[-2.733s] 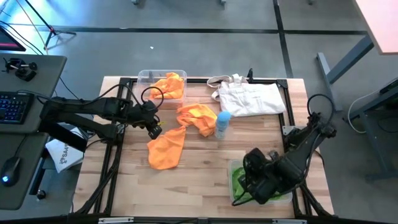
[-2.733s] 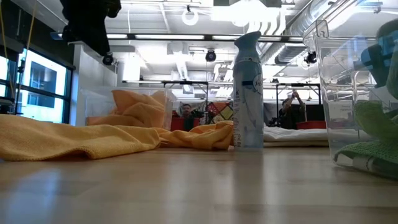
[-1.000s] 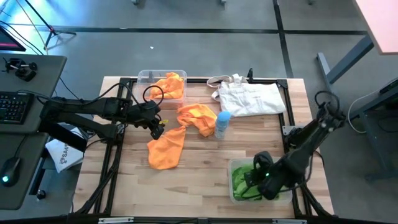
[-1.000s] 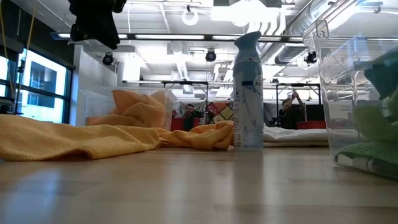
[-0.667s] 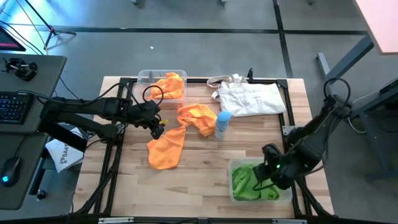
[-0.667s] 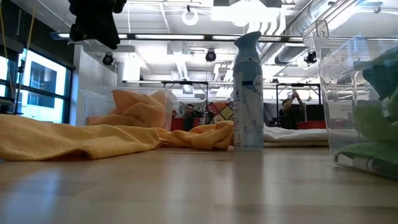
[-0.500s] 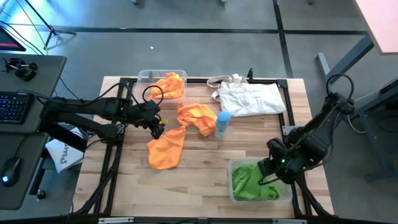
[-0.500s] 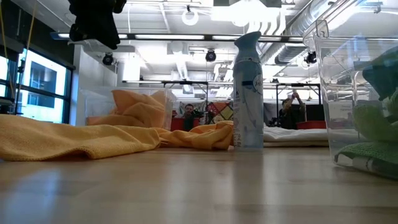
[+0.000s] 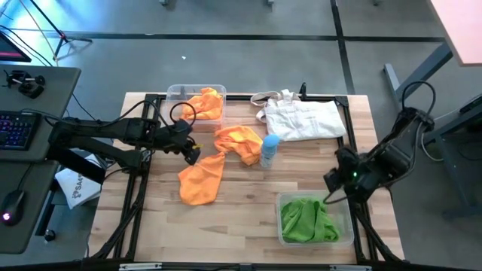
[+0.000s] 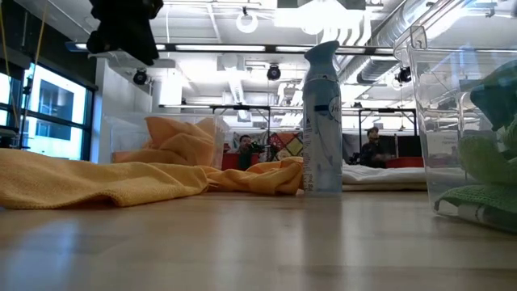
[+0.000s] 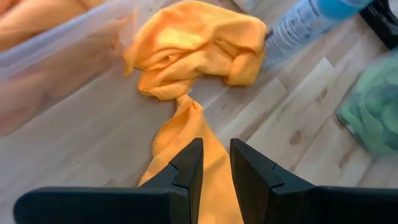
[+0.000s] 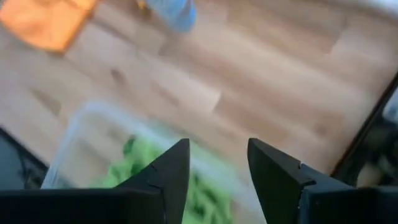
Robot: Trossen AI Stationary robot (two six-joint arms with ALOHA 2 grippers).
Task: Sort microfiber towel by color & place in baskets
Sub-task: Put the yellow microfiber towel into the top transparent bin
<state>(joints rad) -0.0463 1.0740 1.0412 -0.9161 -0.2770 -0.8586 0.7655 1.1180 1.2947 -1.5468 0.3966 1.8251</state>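
While green microfiber towels [image 9: 307,220] fill one clear plastic basket [image 9: 345,229], an orange towel [image 9: 205,103] lies in the second [image 9: 172,93]; two more orange towels [image 9: 202,179] sprawl on the worktop [image 9: 248,211]. Left jaws [image 11: 214,163], slightly parted, and right jaws [image 12: 217,163], wider, hold nothing.

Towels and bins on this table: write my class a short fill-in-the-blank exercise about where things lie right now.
1. The clear bin near the right gripper holds towels of the colour ____.
2. The two loose towels on the wood are ____.
3. The blue bottle stands ____.
4. The white tote bag lies beside the far bin, which holds an ____ towel.

Missing words: green; orange; upright; orange
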